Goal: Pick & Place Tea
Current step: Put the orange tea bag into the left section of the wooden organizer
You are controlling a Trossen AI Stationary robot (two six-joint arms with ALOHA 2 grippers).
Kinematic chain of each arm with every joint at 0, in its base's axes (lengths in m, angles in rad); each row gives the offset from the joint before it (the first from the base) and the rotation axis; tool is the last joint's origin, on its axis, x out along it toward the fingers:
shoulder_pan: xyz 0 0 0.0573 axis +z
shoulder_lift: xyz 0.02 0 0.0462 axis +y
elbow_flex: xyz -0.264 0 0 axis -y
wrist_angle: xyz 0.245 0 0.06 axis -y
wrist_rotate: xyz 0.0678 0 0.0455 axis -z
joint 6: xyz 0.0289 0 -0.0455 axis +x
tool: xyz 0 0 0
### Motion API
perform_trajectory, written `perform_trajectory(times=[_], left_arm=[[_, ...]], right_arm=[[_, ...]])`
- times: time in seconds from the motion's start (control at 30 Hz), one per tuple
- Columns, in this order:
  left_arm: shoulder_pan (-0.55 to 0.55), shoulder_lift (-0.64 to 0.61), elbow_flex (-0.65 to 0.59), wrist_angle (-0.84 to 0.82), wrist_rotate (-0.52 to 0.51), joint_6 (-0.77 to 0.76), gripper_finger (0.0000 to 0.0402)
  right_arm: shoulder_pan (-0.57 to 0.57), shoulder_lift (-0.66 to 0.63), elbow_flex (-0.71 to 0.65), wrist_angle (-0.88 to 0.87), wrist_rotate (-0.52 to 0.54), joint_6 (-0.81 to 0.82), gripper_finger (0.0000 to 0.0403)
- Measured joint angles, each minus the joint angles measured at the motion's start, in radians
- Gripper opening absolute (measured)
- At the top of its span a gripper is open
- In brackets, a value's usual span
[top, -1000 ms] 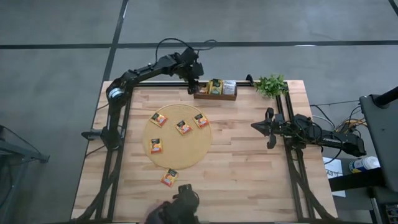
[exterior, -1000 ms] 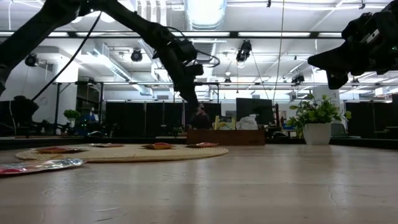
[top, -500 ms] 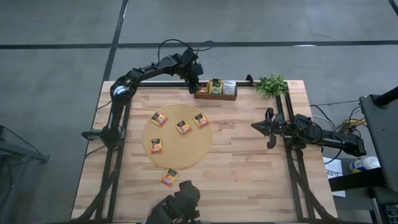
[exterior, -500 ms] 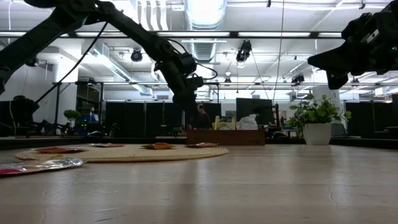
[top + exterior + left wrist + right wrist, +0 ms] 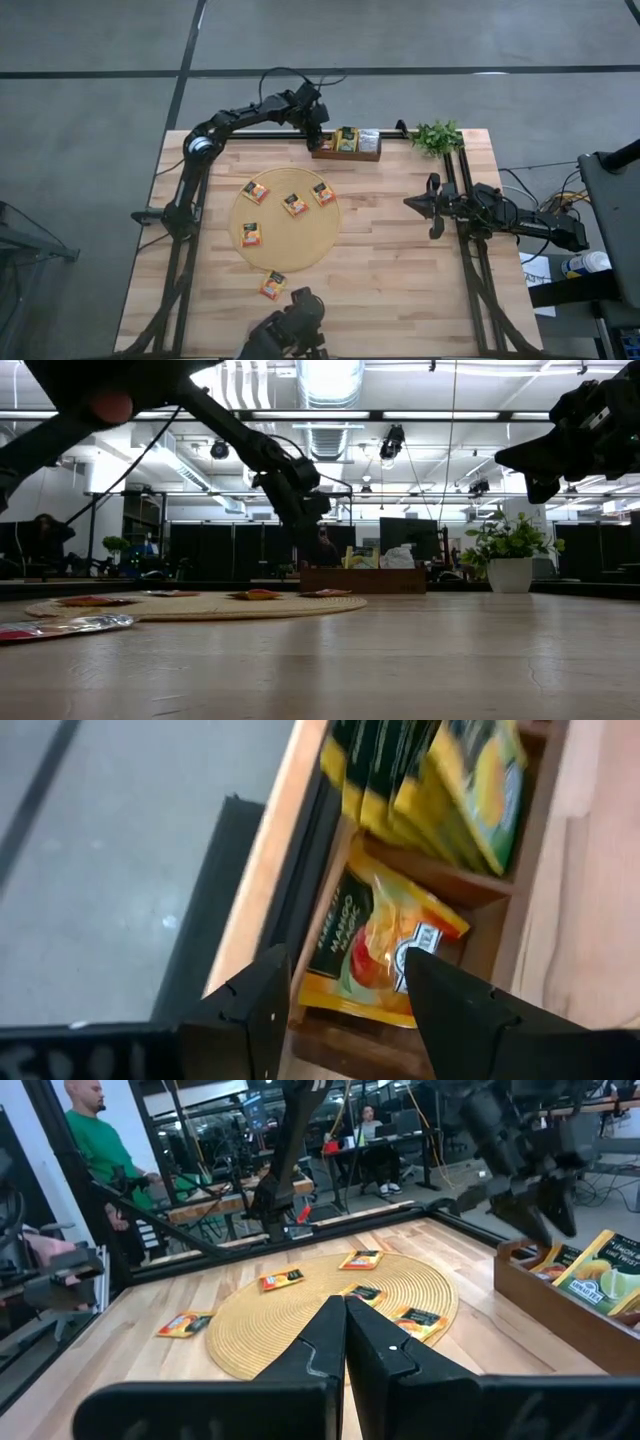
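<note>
My left gripper [image 5: 320, 136] [image 5: 343, 960] hangs open above the left compartment of the wooden tray [image 5: 346, 152] at the table's far edge. An orange sachet [image 5: 375, 945] lies tilted in that compartment between the spread fingers; I cannot tell whether it touches them. Green-yellow sachets [image 5: 440, 780] stand in the middle compartment and white ones [image 5: 369, 140] in the right one. Several orange sachets [image 5: 294, 204] lie on the round tan mat [image 5: 285, 250]. One more [image 5: 272, 285] rests on the bare table near the mat. My right gripper [image 5: 432, 205] [image 5: 345, 1310] waits shut at the right side.
A potted plant [image 5: 436, 135] stands at the far right corner, next to the tray. A dark shape [image 5: 290, 330] sits at the table's near edge. People show in the room beyond the table [image 5: 100, 1140]. Bare wood lies between the mat and the right arm.
My left gripper has come down toward the tray's left compartment and shifted slightly toward the table's right edge. The dark shape at the near edge has moved a little. The right arm has kept still.
</note>
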State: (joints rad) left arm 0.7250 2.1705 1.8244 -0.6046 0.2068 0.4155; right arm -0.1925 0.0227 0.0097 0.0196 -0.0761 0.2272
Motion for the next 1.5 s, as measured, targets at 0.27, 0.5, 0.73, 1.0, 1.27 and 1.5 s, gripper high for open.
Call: perform_trajectory(times=[0.27, 0.5, 0.73, 1.0, 1.27, 1.5], left_arm=[[-0.002, 0.008, 0.0, 0.017, -0.011, -0.004, 0.0183], [-0.001, 0.008, 0.0, 0.036, -0.014, 0.005, 0.0162], [-0.001, 0.028, 0.0, 0.039, -0.016, -0.008, 0.015], [-0.001, 0.043, 0.0, 0.05, -0.025, -0.016, 0.0149], [0.0, 0.043, 0.011, 0.056, -0.025, -0.005, 0.0094], [0.0, 0.041, 0.013, 0.055, -0.025, -0.003, 0.0005]], right_arm=[[0.0, -0.001, 0.0, 0.0, 0.0, 0.0, 0.0009], [0.0, -0.001, 0.0, 0.0, 0.0, 0.0, 0.0009], [0.0, -0.001, 0.0, 0.0, 0.0, 0.0, 0.0009], [0.0, 0.0, 0.0, 0.0, 0.0, 0.0, 0.0009], [0.0, 0.0, 0.0, 0.0, 0.0, 0.0, 0.0009], [0.0, 0.0, 0.0, 0.0, 0.0, 0.0, 0.0009]])
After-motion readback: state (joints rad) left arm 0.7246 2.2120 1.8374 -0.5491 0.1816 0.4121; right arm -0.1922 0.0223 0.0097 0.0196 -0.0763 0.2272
